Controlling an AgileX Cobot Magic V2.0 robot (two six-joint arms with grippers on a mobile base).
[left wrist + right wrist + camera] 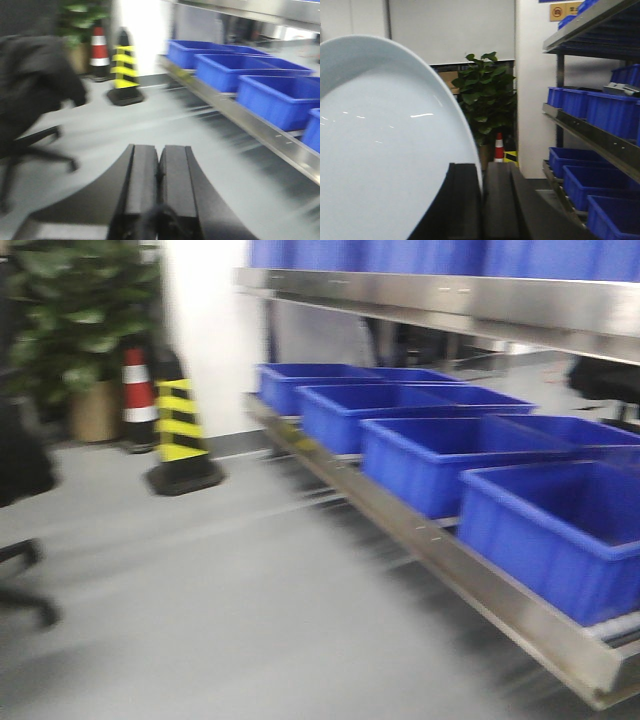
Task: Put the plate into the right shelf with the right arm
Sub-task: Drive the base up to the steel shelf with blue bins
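Observation:
In the right wrist view my right gripper is shut on the rim of the white plate, which stands on edge and fills the left half of that view. The right shelf, a steel rack with blue bins, stands to the right of the gripper, apart from the plate. The shelf also shows in the front view with a row of blue bins, and in the left wrist view. My left gripper is shut and empty above the grey floor. The front and left wrist views are blurred.
A potted plant, a red-white cone and a black-yellow post stand by the white wall at the shelf's far end. A black office chair is at the left. Grey floor lies before the shelf.

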